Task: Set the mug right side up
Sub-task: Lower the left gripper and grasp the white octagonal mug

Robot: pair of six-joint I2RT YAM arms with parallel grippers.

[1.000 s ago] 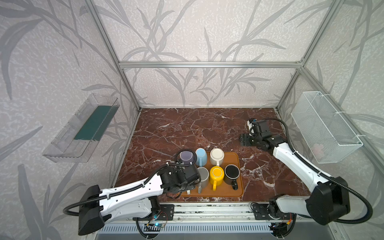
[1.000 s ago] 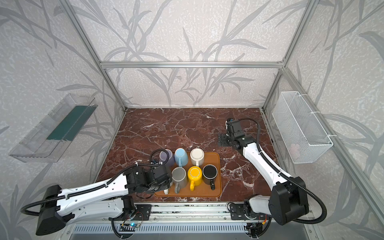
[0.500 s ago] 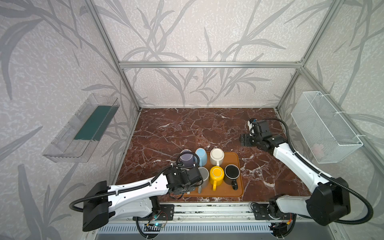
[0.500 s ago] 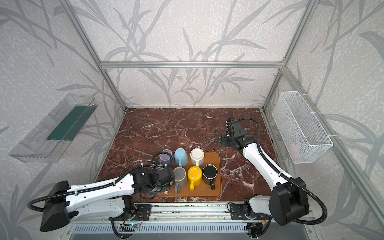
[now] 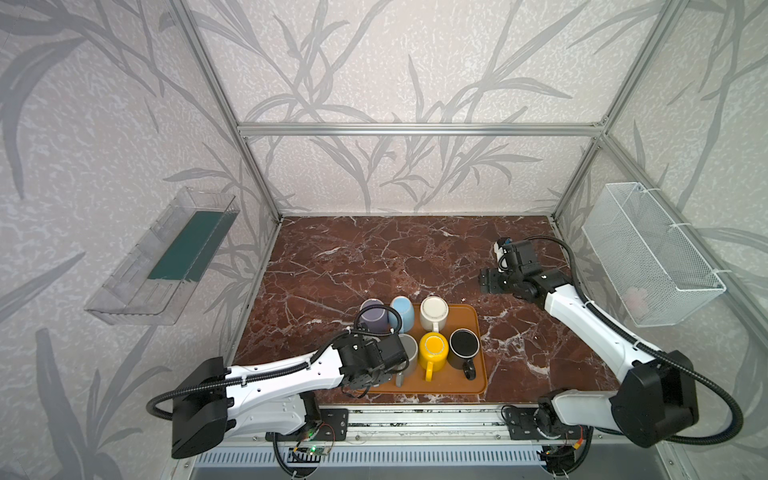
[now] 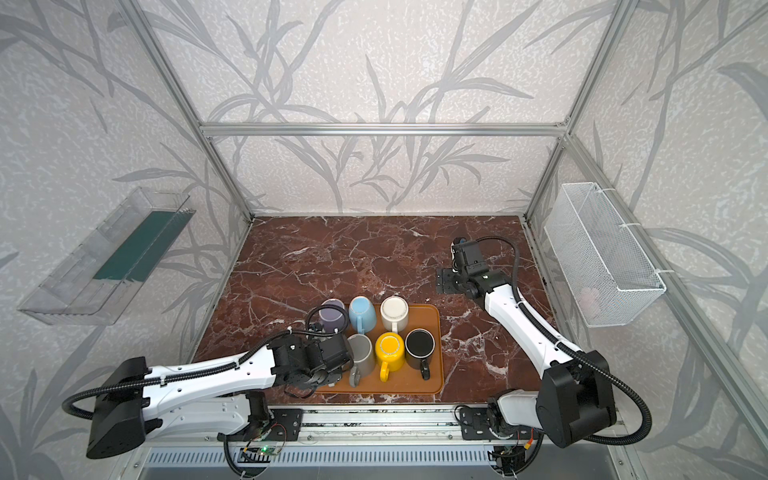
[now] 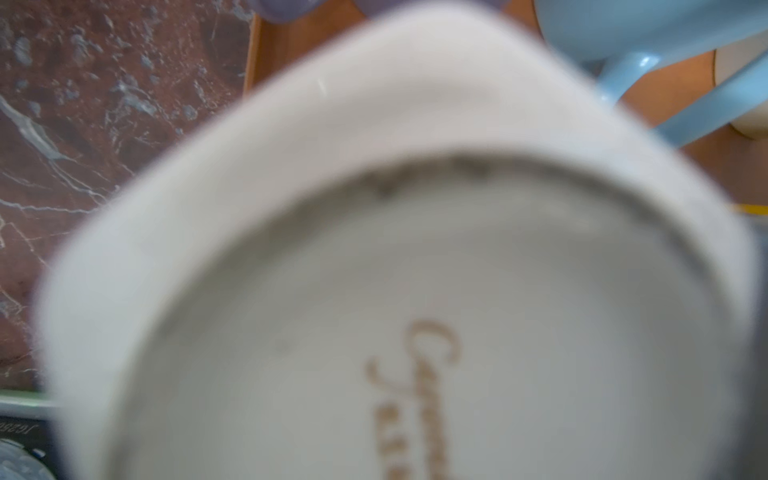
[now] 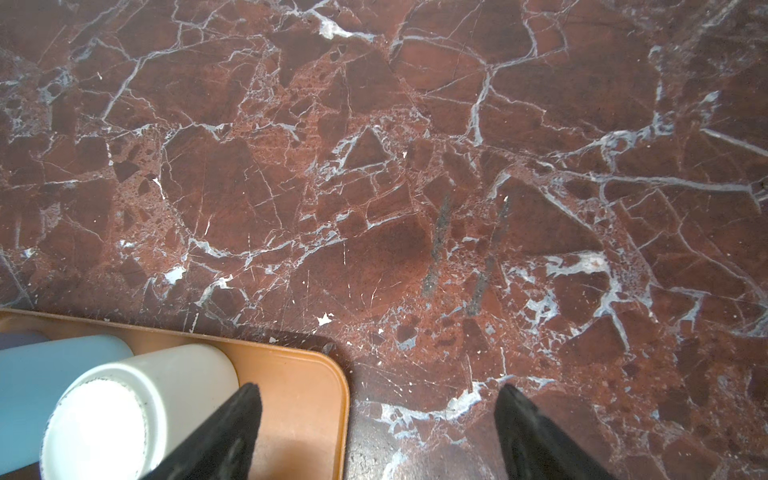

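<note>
At the tray's [image 5: 449, 384] near left corner, the left gripper [image 5: 388, 355] is placed at the upside-down white mug [image 5: 410, 352]. Its jaws are hidden, so their state cannot be told, and the mug's script-marked base is shown only in the left wrist view. Farther off, the right gripper [image 8: 378, 392] is held spread over bare marble [image 8: 374, 166] beside the tray's far corner.

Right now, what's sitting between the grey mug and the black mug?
The yellow mug stands between the grey mug and the black mug, in the front row of the orange tray. Both top views show it.
</note>
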